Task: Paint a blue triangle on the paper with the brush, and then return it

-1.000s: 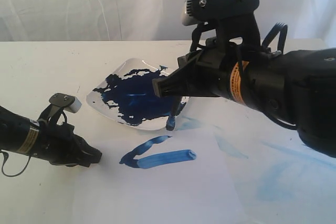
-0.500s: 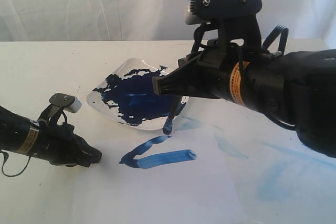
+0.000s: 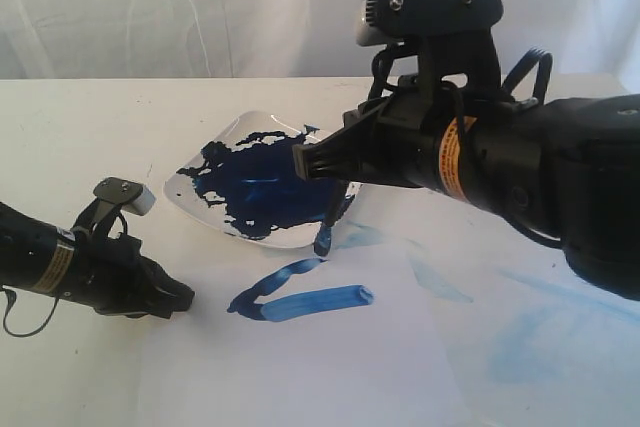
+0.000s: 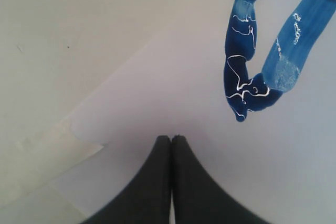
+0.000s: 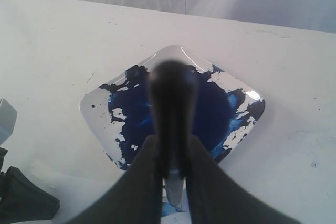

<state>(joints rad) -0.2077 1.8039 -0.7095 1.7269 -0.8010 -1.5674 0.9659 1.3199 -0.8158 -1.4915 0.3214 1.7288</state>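
Tabletop point(image 3: 80, 117) unchanged; right end effector point(image 3: 303, 163) gripping brush point(image 3: 323, 237) edged right.

Right arm point(image 3: 560, 187): bulky matte-black casing, orange-and-yellow label band point(image 3: 455, 159) with fine print round the wrist. Black bracket point(image 3: 440, 42) on top, two silver screws point(image 3: 394, 3), grey camera housing point(image 3: 368, 25) at its front. Black cables point(image 3: 530, 67) looped behind the bracket. Right gripper point(image 3: 300, 162): black, wedge-shaped, blocky ribbed tip.

Left arm point(image 3: 40, 257): slimmer, black, pale gold band point(image 3: 60, 265). Small black mount point(image 3: 108, 192) with one screw, light-grey camera block point(image 3: 142, 201). Thin black cable loop point(image 3: 12, 319) underneath. Left gripper point(image 4: 171, 138): two smooth black fingers tapering to narrow tips.
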